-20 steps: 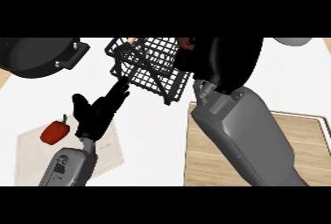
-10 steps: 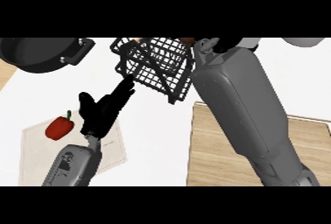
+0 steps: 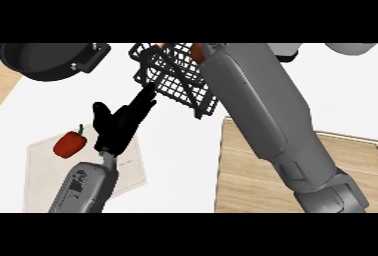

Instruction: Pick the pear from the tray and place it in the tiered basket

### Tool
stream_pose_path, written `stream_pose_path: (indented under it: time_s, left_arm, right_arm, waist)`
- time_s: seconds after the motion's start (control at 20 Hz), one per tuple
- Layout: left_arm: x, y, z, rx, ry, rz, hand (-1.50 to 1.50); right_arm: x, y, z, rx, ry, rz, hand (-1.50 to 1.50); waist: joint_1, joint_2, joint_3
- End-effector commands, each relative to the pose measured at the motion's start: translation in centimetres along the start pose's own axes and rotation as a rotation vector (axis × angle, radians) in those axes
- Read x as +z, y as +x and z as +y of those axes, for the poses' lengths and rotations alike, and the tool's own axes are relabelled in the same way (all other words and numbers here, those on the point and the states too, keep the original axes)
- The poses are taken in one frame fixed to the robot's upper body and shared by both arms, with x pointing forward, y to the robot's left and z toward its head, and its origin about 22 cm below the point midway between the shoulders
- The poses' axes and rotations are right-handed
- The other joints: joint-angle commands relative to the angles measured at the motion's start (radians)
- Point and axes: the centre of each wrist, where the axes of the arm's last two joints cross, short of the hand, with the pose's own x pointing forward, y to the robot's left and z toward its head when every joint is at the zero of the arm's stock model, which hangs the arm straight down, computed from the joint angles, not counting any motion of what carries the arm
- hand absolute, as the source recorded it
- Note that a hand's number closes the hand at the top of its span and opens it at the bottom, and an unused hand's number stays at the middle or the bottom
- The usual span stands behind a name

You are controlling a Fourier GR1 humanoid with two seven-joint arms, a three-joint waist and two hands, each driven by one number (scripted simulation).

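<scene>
Left hand: item 1, resting over the beige placemat's upper right corner, fingers straight and relaxed, grasping nothing, fingertips pointing up toward the tiered basket.

Item 2, right hand: I am not seeing it at all. Only the right forearm is showing, running from the lower right up across the basket's right side and passing out of view at the top, so I cannot tell whether that hand is released, clenched or grasping anything.

Item 3, pear: I am not finding one anywhere. A small reddish-brown patch is peeking out at the basket's top edge, just beside the forearm; it is too hidden for me to name.

Item 4, red pepper: lying on the beige placemat, left of the left hand, apart from it.

Item 5, dark pan: sitting at upper left, well apart from the basket.

Item 6, wooden board: lying at lower right under the forearm.

Risks I am logging: the forearm is crowding the basket's wire wall, so any sideways drift could be shoving or tipping the basket. With the hand hidden, I am judging a release blind, and the fruit could be landing on the rim and rolling off onto the counter.
</scene>
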Motion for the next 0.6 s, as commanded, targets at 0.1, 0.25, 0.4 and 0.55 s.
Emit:
stream_pose_path:
  time_s: [0.1, 0.25, 0.4, 0.55]
  left_arm:
    - [0.3, -0.7, -0.5, 0.010, 0.023, 0.020, 0.00]
    - [0.3, -1.1, 0.9, 0.028, 0.069, 0.028, 0.00]
    - [1.3, -1.5, 2.4, 0.029, 0.097, 0.059, 0.00]
    - [2.7, -3.4, 1.8, 0.051, 0.136, 0.072, 0.00]
  right_arm:
    - [-0.4, 2.3, 1.3, -0.109, -0.167, 0.027, -1.50]
    - [-1.1, 2.5, 0.8, -0.233, -0.230, 0.139, -1.50]
    - [-1.1, 1.9, 1.4, -0.216, -0.258, 0.179, -1.50]
    - [-0.6, 0.6, 1.6, -0.169, -0.236, 0.230, -1.50]
  waist:
    - [-0.039, -0.017, -0.001]
    - [-0.066, -0.024, 0.000]
    - [-0.096, -0.040, 0.000]
    - [-0.133, -0.057, 0.002]
